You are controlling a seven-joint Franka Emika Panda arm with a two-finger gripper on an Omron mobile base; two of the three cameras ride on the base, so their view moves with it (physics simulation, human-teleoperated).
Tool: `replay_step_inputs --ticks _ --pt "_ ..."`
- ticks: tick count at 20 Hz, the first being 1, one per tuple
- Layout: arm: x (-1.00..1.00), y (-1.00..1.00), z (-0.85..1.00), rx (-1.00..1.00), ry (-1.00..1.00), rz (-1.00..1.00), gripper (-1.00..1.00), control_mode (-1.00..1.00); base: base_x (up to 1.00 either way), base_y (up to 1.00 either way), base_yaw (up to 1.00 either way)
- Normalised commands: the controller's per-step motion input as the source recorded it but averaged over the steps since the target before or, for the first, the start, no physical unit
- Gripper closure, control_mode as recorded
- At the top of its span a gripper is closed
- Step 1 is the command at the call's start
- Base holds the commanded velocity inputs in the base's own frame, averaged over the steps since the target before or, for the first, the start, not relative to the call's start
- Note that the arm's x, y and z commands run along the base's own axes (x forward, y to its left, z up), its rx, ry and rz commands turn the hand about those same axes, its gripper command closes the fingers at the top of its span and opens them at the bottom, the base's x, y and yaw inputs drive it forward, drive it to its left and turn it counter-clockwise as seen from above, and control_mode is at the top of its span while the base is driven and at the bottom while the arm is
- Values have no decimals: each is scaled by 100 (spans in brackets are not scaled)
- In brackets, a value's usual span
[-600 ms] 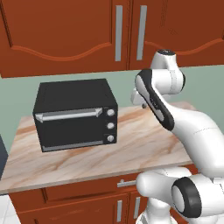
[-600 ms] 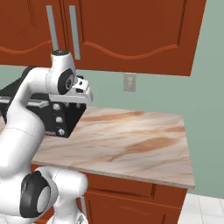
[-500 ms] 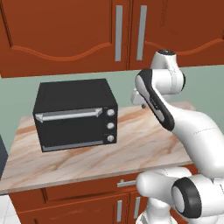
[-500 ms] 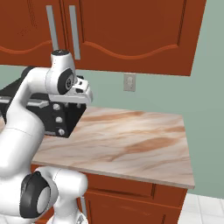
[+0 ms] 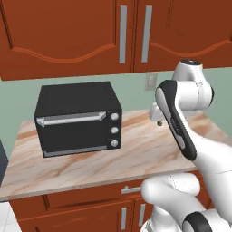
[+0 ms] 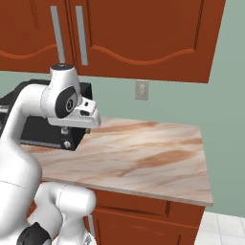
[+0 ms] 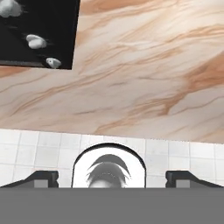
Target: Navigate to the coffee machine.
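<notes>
One black toaster oven (image 5: 78, 118) sits toward the counter's (image 6: 143, 158) left end. Above the counter's front edge hangs the gripper (image 7: 112, 176), fingers spread wide, holding nothing.

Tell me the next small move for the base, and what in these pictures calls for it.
Probably start driving, backing away from the counter. The counter ahead carries a black toaster oven with three knobs, not an upright grey espresso machine. At the left edge of the left base view a dark corner pokes in, too cropped to identify. The gripper hangs over the counter's front edge, jaws apart, holding nothing.
</notes>
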Motion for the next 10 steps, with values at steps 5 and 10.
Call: replay_step_inputs --ticks 5,10 --pt "-40 -7 -24 -1 0 0 -100 100 -23 0 0" --pt "0 0 0 0 0 0 -100 100 -60 -2 -3"
